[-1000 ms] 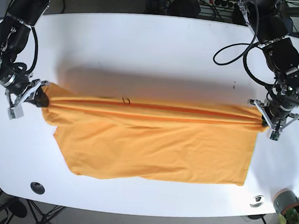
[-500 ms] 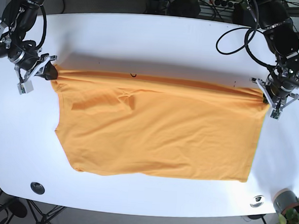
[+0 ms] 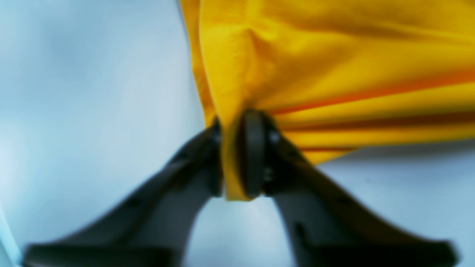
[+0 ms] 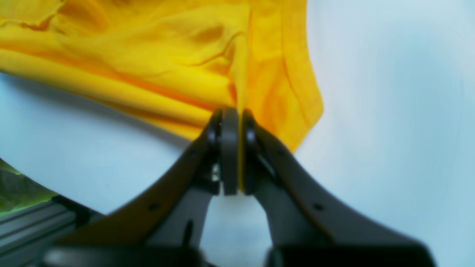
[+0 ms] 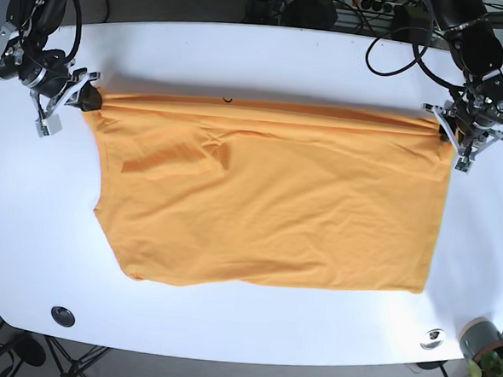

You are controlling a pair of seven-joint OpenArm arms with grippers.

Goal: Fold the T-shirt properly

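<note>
An orange-yellow T-shirt (image 5: 268, 198) lies spread across the white table (image 5: 259, 61), its far edge pulled taut between both arms. My left gripper (image 5: 447, 132) is opening at the shirt's far right corner; in the left wrist view the cloth (image 3: 334, 74) is still between the black fingers (image 3: 252, 155) of that gripper (image 3: 232, 163). At the far left corner my right gripper (image 5: 84, 100) is shut on the shirt. Its wrist view shows bunched fabric (image 4: 167, 55) running into the gripper (image 4: 237, 152).
A small grey cup with a plant (image 5: 485, 344) sits at the table's near right corner. Two round fittings (image 5: 63, 315) (image 5: 433, 339) are set into the near edge. Cables (image 5: 396, 52) hang behind the far right.
Both grippers have carried the shirt's held edge toward the far side of the table, stretching the folded-over cloth out so the shirt now lies spread wide.
</note>
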